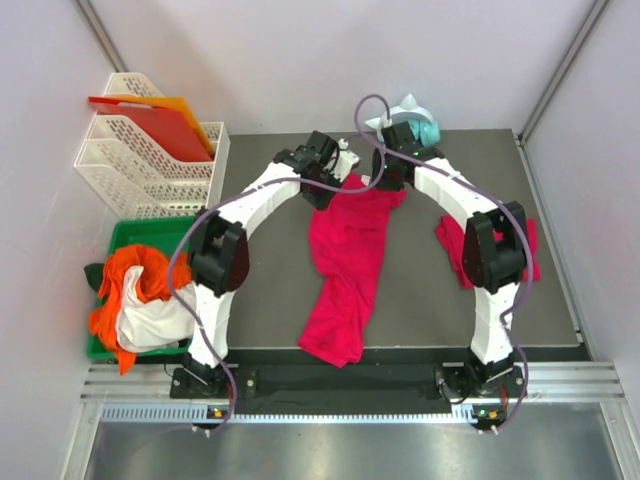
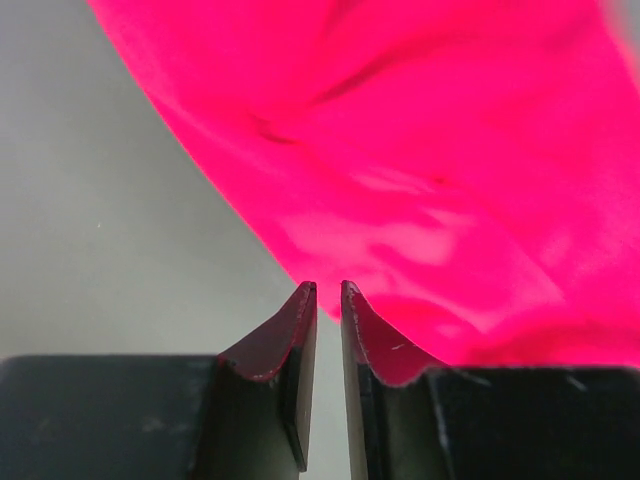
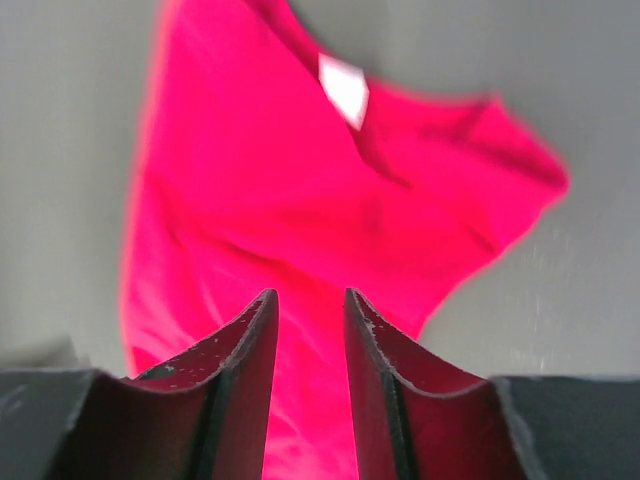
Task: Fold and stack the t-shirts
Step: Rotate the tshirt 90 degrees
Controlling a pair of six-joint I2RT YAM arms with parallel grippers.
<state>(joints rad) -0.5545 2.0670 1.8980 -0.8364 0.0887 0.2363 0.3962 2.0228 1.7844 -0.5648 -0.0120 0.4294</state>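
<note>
Well off to the left of your left hand (image 2: pixel 329 292), white filing trays (image 1: pixel 150 170) held red-orange sheets (image 1: pixel 160 125). Nearer the arm bases on that side, a green bin (image 1: pixel 140 232) carried a heap of orange and white cloth (image 1: pixel 135 300).

Your left hand hung at the far left corner of the crimson t-shirt (image 1: pixel 345 250). Its fingers (image 2: pixel 300 330) were drawn almost together, with only a thin slit between them. That slit showed pale, with no cloth in it that you could make out. The shirt's edge ran just to the right of the fingertips and spread away beyond them over the grey desk (image 1: pixel 270 290).

From between the two hands, the t-shirt lay stretched in a long, rumpled strip back toward the arm bases.

Your right hand (image 3: pixel 311 295) was released, its fingers (image 3: pixel 250 340) parted and gripping nothing. It hovered over the shirt's far right corner. The white neck label (image 3: pixel 343 88) lay ahead of its fingertips and a sleeve reached off to its right. A teal object (image 1: pixel 425 128) sat just beyond that hand.

Well to the right of your right hand and nearer the bases, a second t-shirt (image 1: pixel 450 250) lay folded on the desk, partly hidden behind the right arm.
</note>
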